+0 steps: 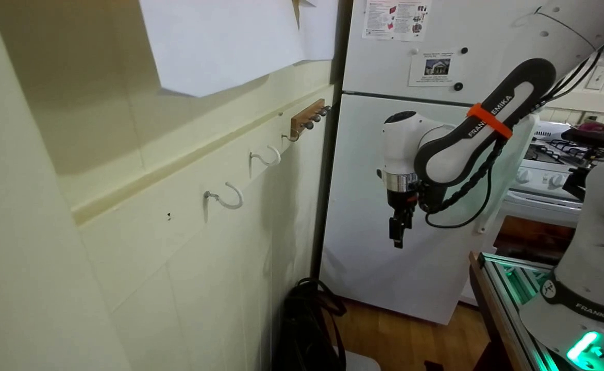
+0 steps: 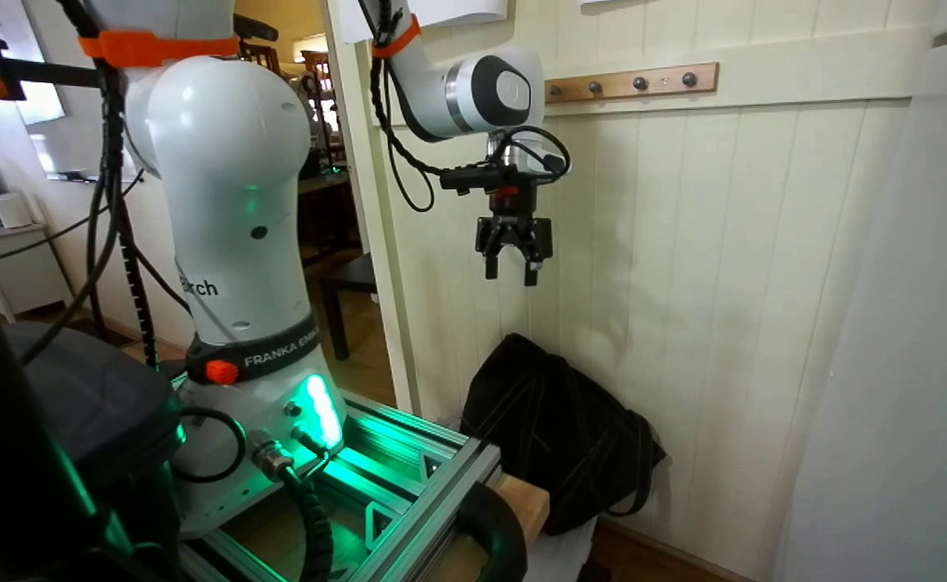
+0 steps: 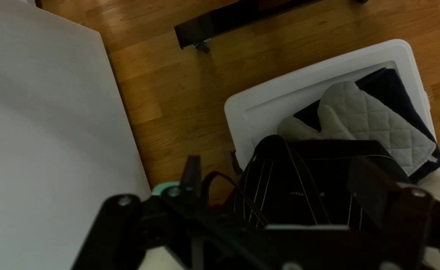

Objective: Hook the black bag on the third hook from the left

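Observation:
The black bag point(image 1: 304, 330) leans against the wall, low down; it also shows below my gripper in an exterior view point(image 2: 558, 428). In the wrist view, the bag point(image 3: 329, 183) lies beyond and below the fingers, with a strap loop point(image 3: 220, 174) standing out at its left. My gripper point(image 2: 511, 276) hangs pointing down above the bag, fingers apart, nothing between them; it is side-on in an exterior view point(image 1: 398, 239) and blurred in the wrist view point(image 3: 280, 176). The third hook point(image 1: 294, 136), small and brownish, follows two pale curved hooks on the wall; elsewhere it is hidden.
A wooden rack point(image 2: 631, 82) with several dark knobs adjoins the hooks. Pale hooks point(image 1: 227, 198) stick out from the wall. The white fridge point(image 1: 384, 268) stands at right angles. Under the bag is a white bin lid point(image 3: 255, 101) with a grey oven mitt point(image 3: 370, 120). Paper point(image 1: 224, 41) hangs above.

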`<state>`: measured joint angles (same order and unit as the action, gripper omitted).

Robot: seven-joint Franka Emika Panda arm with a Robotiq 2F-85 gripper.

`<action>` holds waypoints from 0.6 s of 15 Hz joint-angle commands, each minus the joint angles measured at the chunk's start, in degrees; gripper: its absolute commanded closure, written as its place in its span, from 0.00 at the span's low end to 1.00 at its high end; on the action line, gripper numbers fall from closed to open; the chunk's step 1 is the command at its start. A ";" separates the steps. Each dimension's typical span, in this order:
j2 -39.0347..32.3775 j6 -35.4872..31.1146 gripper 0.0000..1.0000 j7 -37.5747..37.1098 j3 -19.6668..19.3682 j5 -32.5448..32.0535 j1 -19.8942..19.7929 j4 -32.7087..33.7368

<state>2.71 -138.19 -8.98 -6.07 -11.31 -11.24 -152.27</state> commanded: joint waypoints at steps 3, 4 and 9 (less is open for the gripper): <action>-4.41 -4.68 0.00 1.35 -1.47 0.94 0.41 -0.22; -5.75 -5.62 0.00 2.75 -1.78 2.35 0.41 -0.04; -16.90 -17.34 0.00 15.95 -1.40 12.45 -0.78 1.79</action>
<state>-6.83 -150.51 -0.71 -8.15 -5.09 -11.27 -152.82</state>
